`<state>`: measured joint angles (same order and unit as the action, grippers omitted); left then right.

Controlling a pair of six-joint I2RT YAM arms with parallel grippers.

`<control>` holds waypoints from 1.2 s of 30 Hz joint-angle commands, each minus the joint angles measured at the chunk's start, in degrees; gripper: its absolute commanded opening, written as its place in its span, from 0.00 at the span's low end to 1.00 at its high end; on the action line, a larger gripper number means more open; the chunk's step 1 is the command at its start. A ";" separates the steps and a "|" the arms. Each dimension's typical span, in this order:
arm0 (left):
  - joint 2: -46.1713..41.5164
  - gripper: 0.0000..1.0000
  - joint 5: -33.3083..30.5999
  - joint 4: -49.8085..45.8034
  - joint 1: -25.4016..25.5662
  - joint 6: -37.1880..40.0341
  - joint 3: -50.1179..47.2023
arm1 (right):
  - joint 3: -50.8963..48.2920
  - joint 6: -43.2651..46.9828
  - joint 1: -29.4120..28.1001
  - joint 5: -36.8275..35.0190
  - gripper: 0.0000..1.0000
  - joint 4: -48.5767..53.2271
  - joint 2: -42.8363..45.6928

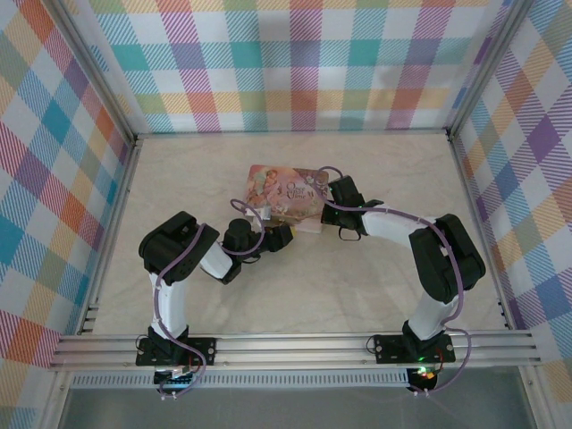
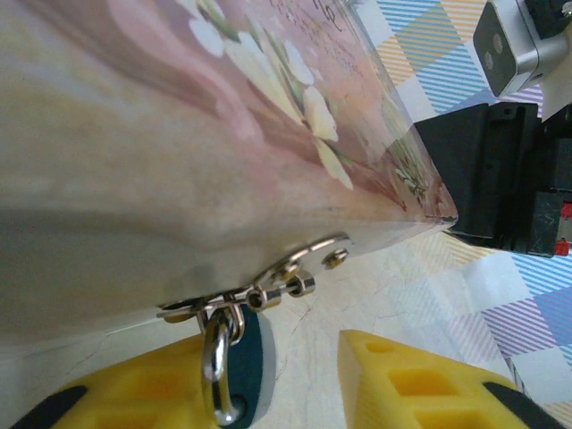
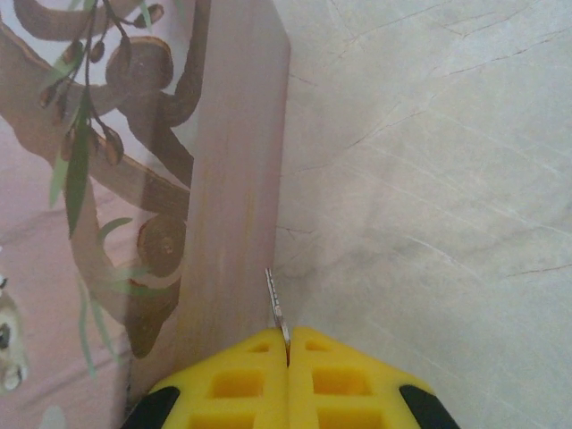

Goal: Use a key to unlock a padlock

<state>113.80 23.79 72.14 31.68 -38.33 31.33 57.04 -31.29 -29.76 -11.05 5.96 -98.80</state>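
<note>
Top external view gives the layout: a pale marbled desk (image 1: 179, 179) carries a pink illustrated rectangular tin (image 1: 284, 192) near its middle, and both arms bend inward to it. The left arm (image 1: 174, 250) has its elbow raised and its wrist low at the tin's near-left edge, while the right arm (image 1: 447, 255) folds round so that its wrist meets the tin's right end. The step in hand, as I judge it, is steadying the lock before the key goes in. In the left wrist view the yellow left fingers (image 2: 407, 384) stand apart, low over the desk, on either side of the tiny blue-grey padlock (image 2: 255, 366). It hangs by its thin metal shackle (image 2: 214, 366) from the small metal hasp (image 2: 286, 277) on the tin's side wall. The lock body lies against one finger with a clear gap to the other, so it is not clamped. In the right wrist view the right fingers (image 3: 349, 375) are pressed together on the tiny thin silvery-grey key (image 3: 278, 308), whose blade juts out just beside the tin's wall, at the right end of the tin. The next move calls for the left fingers to pinch the lock body firmly. Then the right arm has to bring the key round the tin and line its blade up with the keyway, which is hidden from all views.
</note>
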 commanded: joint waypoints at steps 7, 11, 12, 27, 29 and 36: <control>0.29 0.37 0.64 -3.52 -2.11 -0.55 -1.22 | -0.61 -0.95 -0.75 1.37 0.00 -1.40 1.24; -0.30 0.43 -0.72 -3.70 -2.11 -0.74 -1.87 | -0.74 -1.23 -0.74 1.85 0.00 -1.54 1.20; -0.50 0.44 -1.05 -3.54 -2.15 -0.72 -2.10 | -0.79 -1.28 -0.74 1.91 0.00 -1.62 1.20; -1.13 0.26 -0.35 -2.99 -3.80 -0.55 -2.74 | -0.24 -1.36 -0.83 2.08 0.00 -1.64 0.77; -1.12 0.25 -0.24 -3.40 -3.74 -0.52 -2.28 | -0.43 -1.40 -0.97 2.08 0.00 -1.62 0.80; -1.16 0.24 0.38 -4.22 -3.84 -0.25 -0.85 | -0.57 -1.41 -1.00 2.43 0.00 -1.79 0.80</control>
<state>112.44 23.81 69.93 28.36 -38.37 29.50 56.86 -32.18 -30.09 -9.78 5.37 -98.80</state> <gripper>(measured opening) 0.228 0.051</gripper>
